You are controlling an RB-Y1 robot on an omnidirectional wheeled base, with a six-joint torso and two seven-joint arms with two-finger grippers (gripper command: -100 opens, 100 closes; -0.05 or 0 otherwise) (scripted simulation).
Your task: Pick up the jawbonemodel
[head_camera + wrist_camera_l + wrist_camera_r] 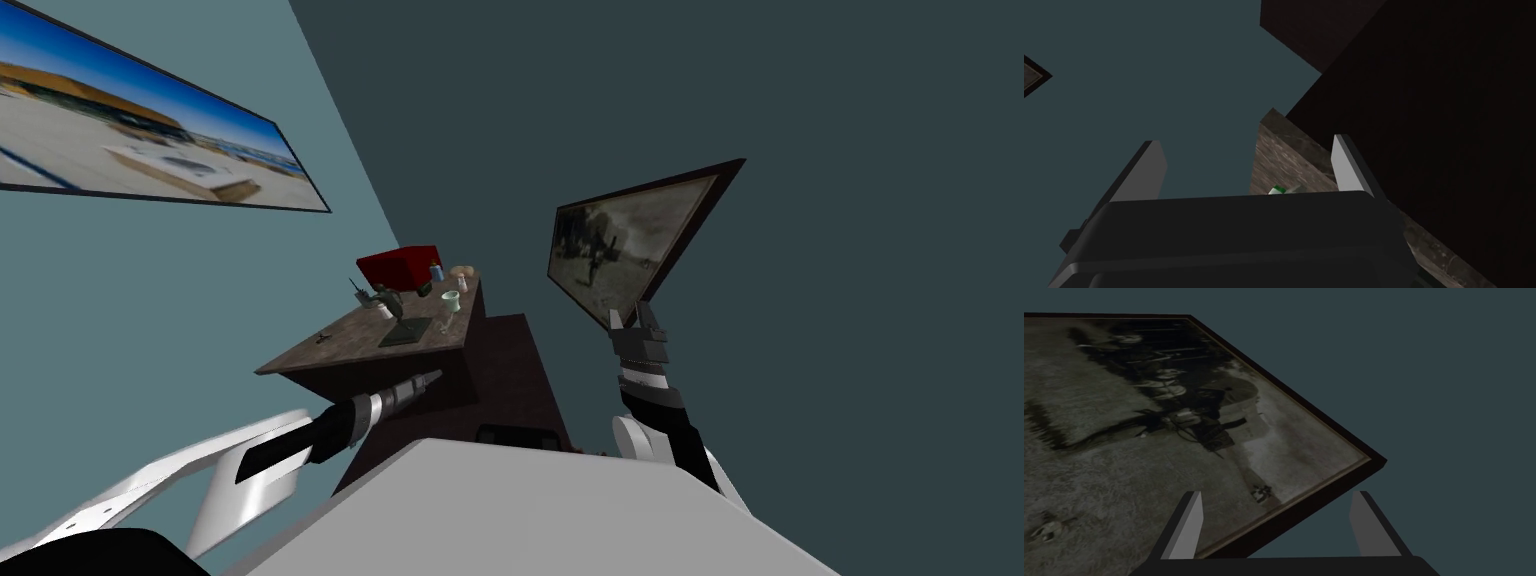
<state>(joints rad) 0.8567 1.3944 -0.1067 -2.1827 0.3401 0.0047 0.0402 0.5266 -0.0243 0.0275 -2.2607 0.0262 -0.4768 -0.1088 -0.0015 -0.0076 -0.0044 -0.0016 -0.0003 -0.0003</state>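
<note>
L+R jaws wide, empty; jawbone model [461, 271] far end of table [335, 348], well ahead

Two grippers [436, 376] [634, 316], two pictures [150, 125] [625, 240], one table [340, 345]

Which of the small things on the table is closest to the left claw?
The flat dark green slab near the table's front edge, just beyond the left claw; the pale green cup and red box stand farther back.
</note>
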